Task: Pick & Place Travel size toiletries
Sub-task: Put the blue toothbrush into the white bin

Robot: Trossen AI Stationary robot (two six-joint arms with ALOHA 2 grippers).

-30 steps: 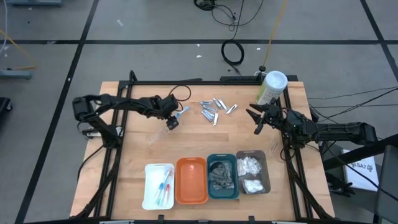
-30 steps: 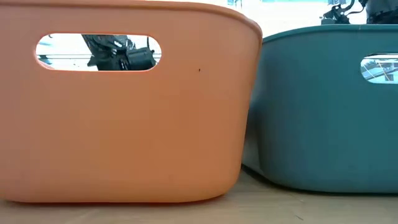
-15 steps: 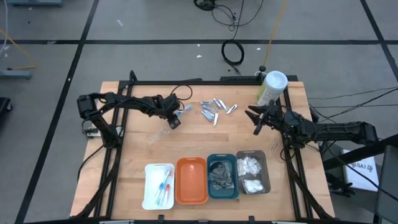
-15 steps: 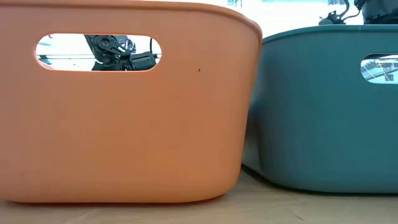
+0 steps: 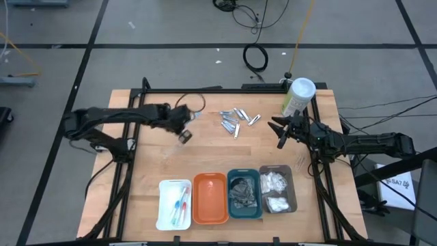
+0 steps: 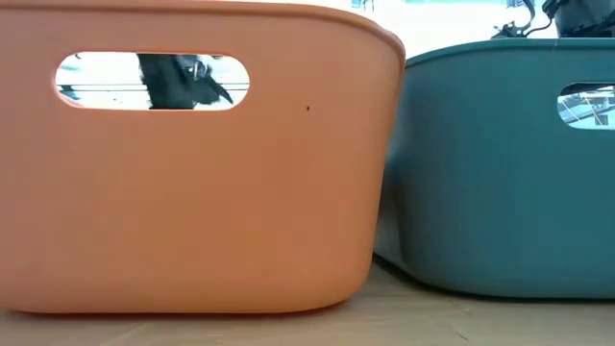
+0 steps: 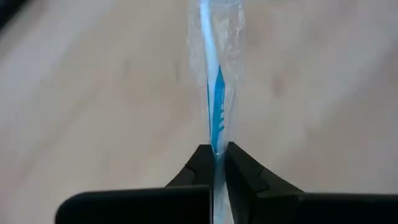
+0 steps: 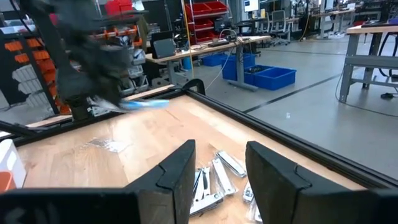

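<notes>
The left hand (image 5: 186,128) has gone from wide open to clamped on a clear-wrapped blue toothbrush (image 7: 215,112), its two fingers (image 7: 200,163) now pinching the wrapper's near end. Seen from above, that arm has drawn back toward its own side of the desk (image 5: 212,154), its elbow lying farther out to the left and lower than a second ago, and the hand sits slightly left of where it hovered. The blue stick, which earlier lay plainly beside the open fingers, is now mostly lost under the hand in the high view.
</notes>
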